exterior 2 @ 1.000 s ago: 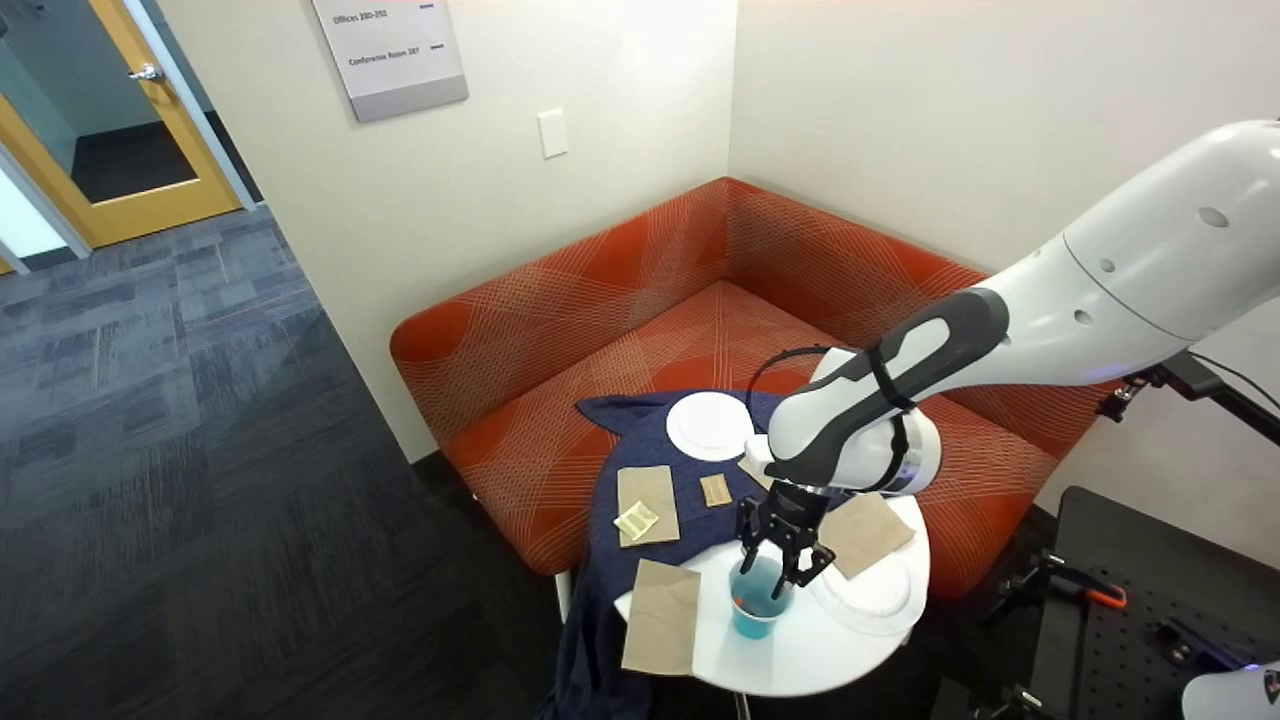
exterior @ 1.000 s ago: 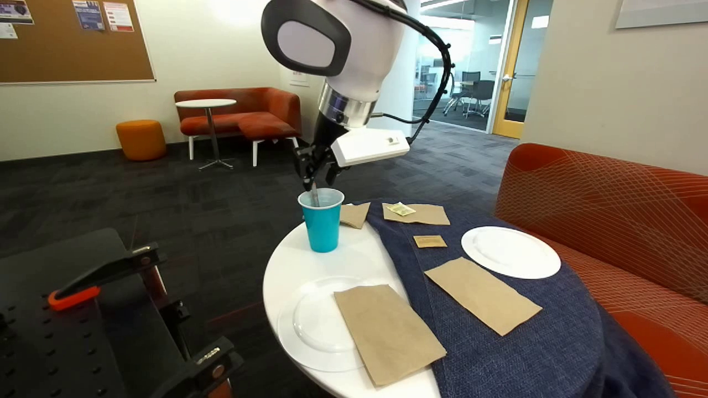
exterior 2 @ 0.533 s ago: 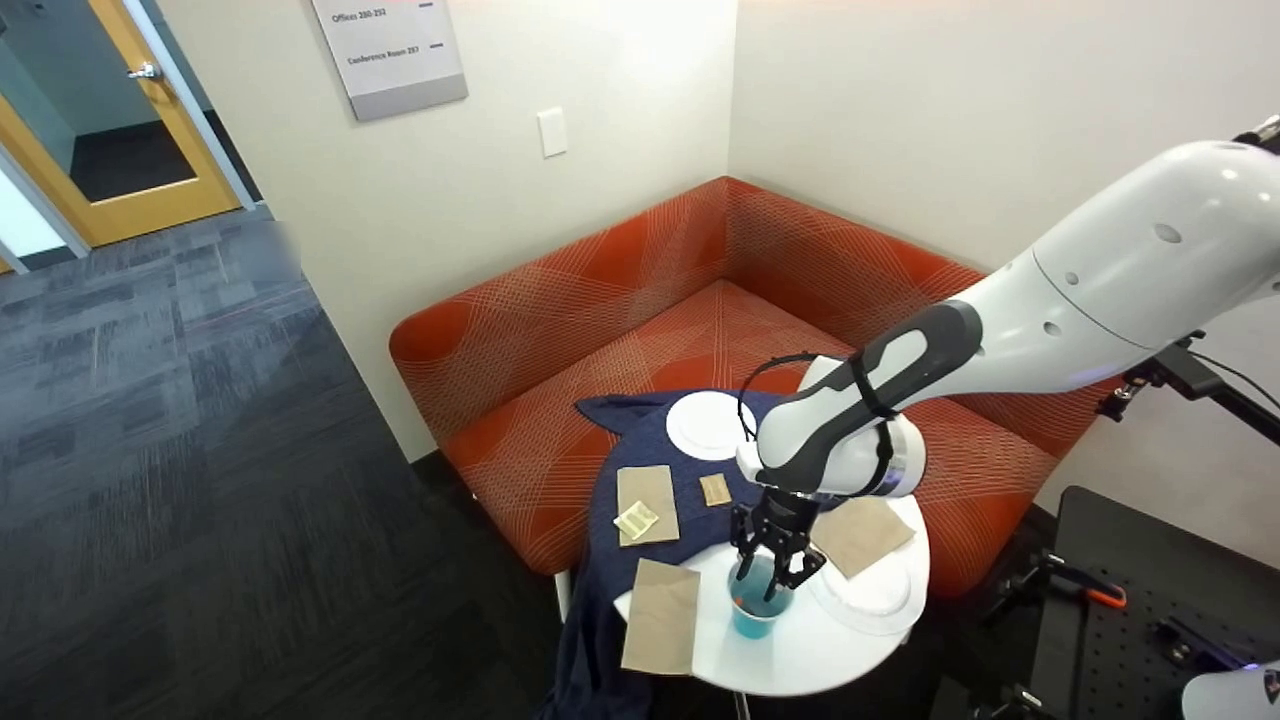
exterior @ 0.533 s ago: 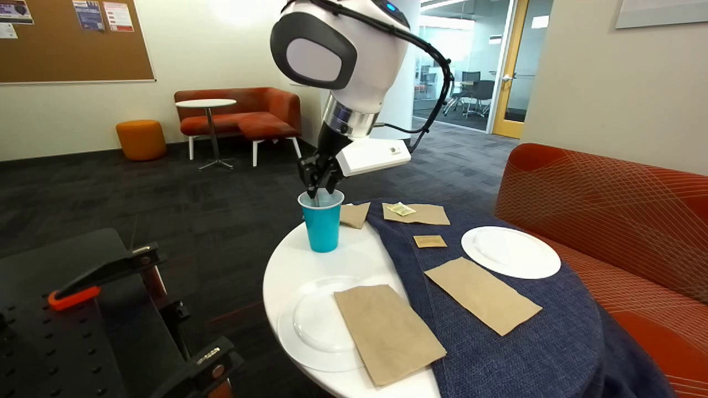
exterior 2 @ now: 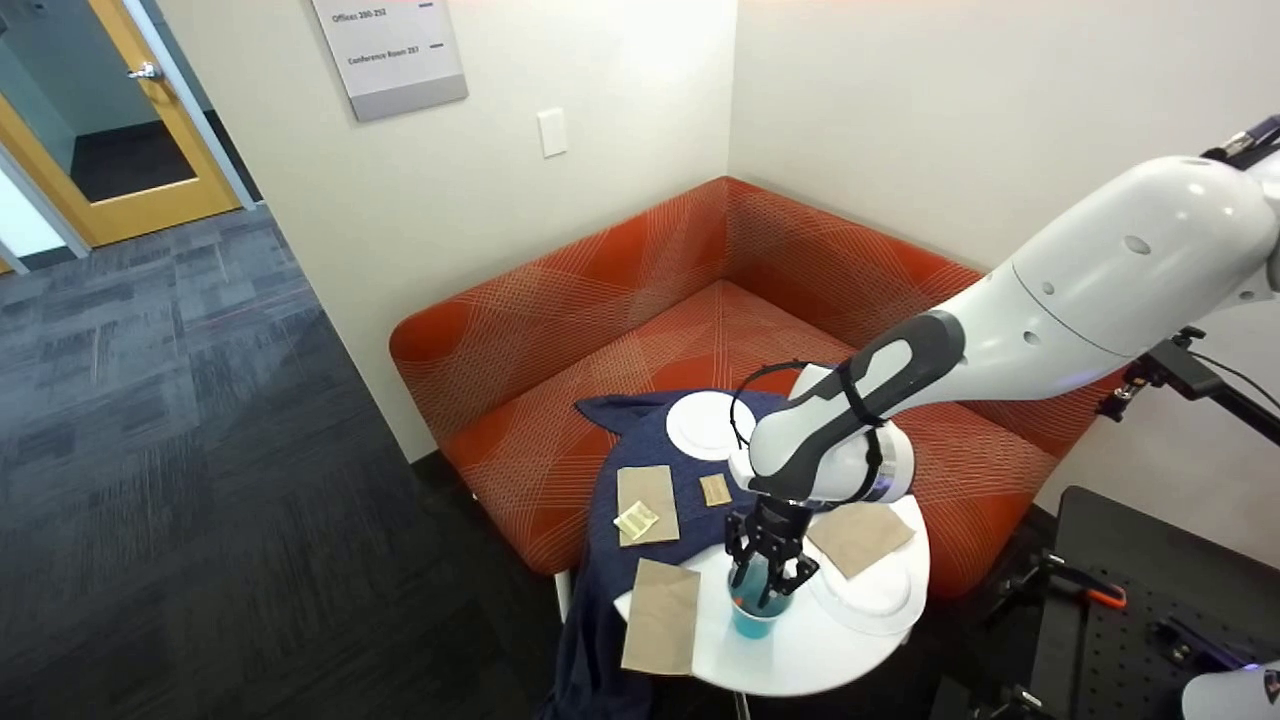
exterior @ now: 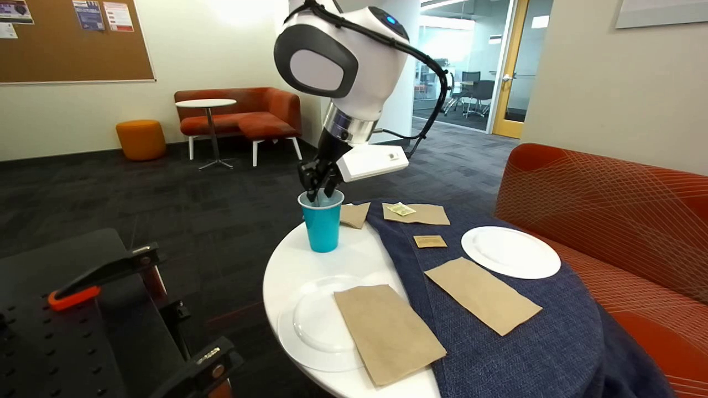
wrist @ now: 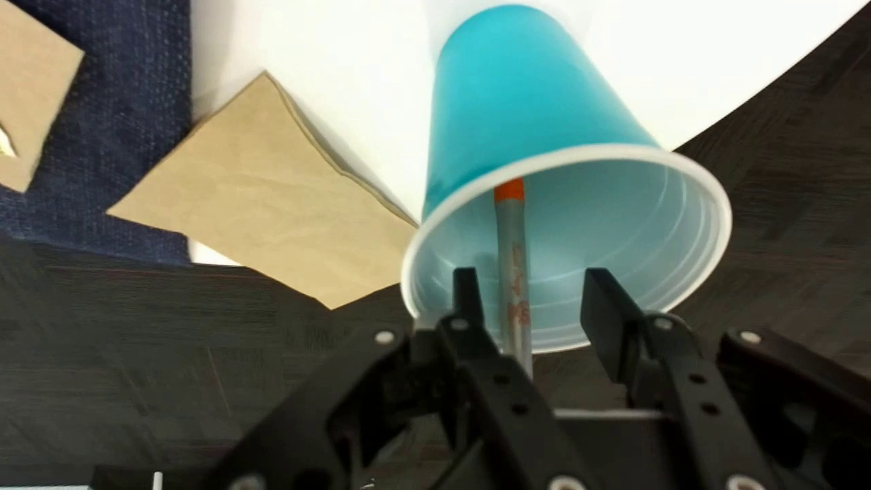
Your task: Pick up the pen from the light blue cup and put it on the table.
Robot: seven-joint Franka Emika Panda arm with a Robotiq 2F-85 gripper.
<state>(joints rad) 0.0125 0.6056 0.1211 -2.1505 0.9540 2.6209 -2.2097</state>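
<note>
end effector [wrist: 535, 296] partly spread astride the pen [wrist: 514, 272], gripping nothing. pen judged light, stiff, smooth; pinch near upper end.

The round white table [exterior: 359, 257] is partly draped in a navy cloth [exterior: 525, 354]. An upright light blue cup [exterior: 322, 228] and a white plate [exterior: 314, 323] rest on its bare part; beside the cup, a brown napkin [wrist: 279, 201] overhangs the edge.
</note>
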